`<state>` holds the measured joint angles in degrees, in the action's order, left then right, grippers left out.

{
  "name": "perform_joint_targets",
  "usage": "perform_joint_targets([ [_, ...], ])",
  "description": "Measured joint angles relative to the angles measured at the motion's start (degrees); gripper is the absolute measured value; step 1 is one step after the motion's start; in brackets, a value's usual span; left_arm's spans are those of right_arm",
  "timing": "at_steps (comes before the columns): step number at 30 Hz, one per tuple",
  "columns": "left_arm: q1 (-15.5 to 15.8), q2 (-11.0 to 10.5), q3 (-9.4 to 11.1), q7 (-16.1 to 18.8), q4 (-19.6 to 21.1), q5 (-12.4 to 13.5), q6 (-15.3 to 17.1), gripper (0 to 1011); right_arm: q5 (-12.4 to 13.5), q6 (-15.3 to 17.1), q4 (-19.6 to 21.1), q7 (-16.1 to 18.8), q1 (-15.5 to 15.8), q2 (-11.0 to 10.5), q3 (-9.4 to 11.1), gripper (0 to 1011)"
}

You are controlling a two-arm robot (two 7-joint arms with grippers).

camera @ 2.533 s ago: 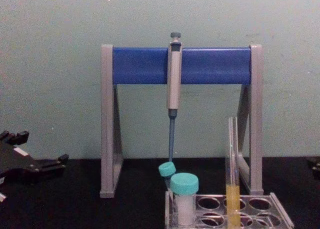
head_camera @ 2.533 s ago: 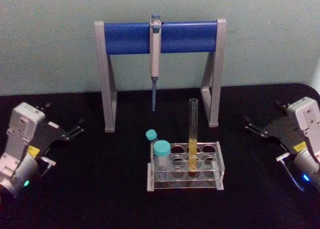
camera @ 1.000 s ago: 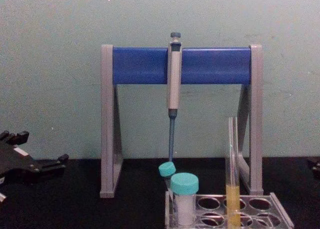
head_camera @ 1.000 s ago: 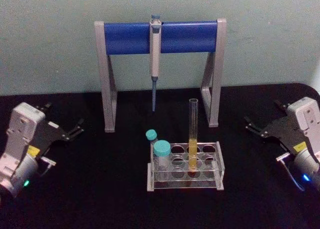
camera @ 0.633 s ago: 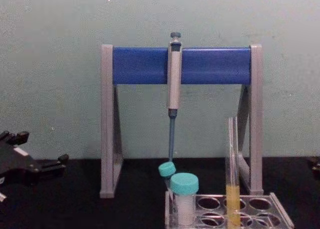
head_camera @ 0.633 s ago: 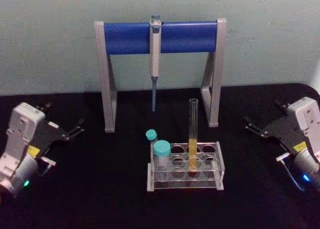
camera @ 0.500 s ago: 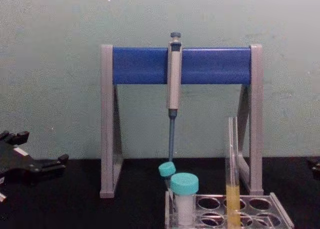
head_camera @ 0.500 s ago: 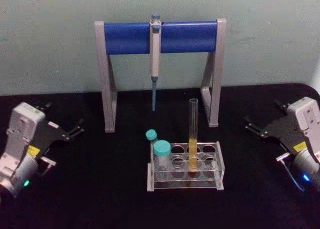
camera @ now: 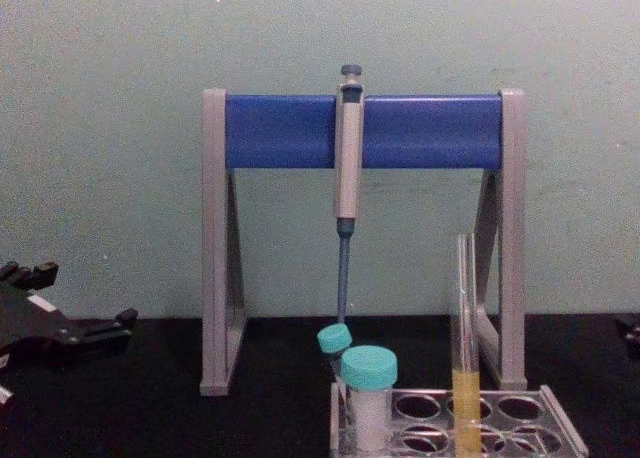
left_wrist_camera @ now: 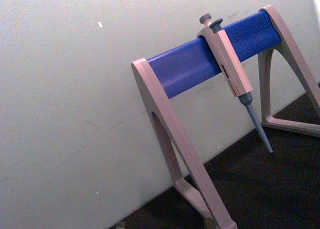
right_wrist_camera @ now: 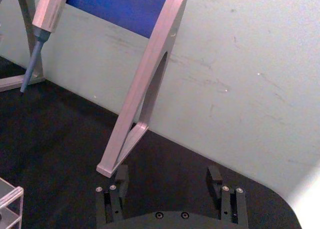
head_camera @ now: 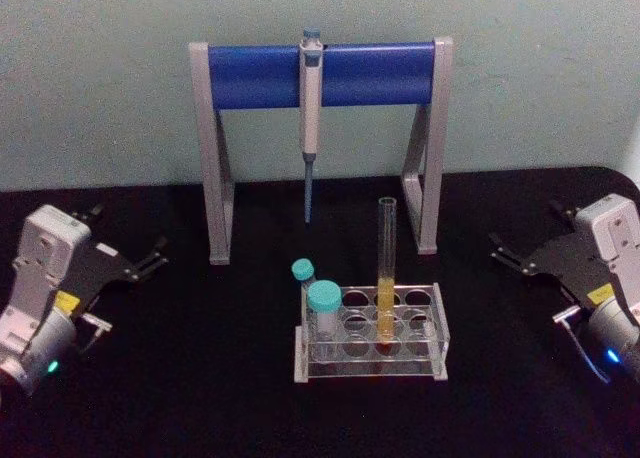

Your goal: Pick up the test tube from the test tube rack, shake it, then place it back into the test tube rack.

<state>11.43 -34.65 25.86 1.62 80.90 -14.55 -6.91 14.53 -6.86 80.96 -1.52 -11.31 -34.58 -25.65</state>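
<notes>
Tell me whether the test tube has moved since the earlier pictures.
No. The test tube stands in the same hole of the test tube rack, unshifted against the stand behind it.

1. my left gripper sits low at the far left, fingers spread apart, pointing forward and inward.
2. my right gripper sits at the far right, likewise spread.

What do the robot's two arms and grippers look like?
Both match: the left gripper and right gripper have black two-finger linkages on light grey boxy housings, each with a small yellow label. A green light glows on the left wrist, a blue one on the right.
</notes>
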Motion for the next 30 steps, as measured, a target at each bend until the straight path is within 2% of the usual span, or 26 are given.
perform_joint_targets([
  [5, 0.0, 0.0, 0.0, 0.0, 0.0, 0.0, 0.0, 1010, 0.4, 0.9, 1.1, 1.2, 0.9, 0.0, 0.9, 1000],
  [10, 0.0, 0.0, 0.0, 0.0, 0.0, 0.0, 0.0, 1010, 2.7, 2.1, 3.1, 4.1, 2.4, -0.2, 2.1, 1000],
  [13, 0.0, 0.0, 0.0, 0.0, 0.0, 0.0, 0.0, 1010, 5.3, 3.0, 4.6, 7.0, 3.3, -0.4, 2.8, 1000],
  [16, 0.0, 0.0, 0.0, 0.0, 0.0, 0.0, 0.0, 1010, 9.2, 4.5, 6.3, 11.0, 4.5, -0.4, 3.8, 1000],
  [17, 0.0, 0.0, 0.0, 0.0, 0.0, 0.0, 0.0, 1010, 9.2, 4.5, 6.3, 11.0, 4.5, -0.4, 3.8, 1000],
  [21, 0.0, 0.0, 0.0, 0.0, 0.0, 0.0, 0.0, 1010, 13.9, 6.3, 8.2, 16.3, 5.7, -0.5, 4.8, 1000],
  [28, 0.0, 0.0, 0.0, 0.0, 0.0, 0.0, 0.0, 1010, 18.9, 9.3, 10.0, 23.2, 5.9, -0.4, 5.7, 1000],
  [30, 0.0, 0.0, 0.0, 0.0, 0.0, 0.0, 0.0, 1010, 19.6, 10.2, 10.1, 25.0, 5.5, -0.3, 5.7, 1000],
])
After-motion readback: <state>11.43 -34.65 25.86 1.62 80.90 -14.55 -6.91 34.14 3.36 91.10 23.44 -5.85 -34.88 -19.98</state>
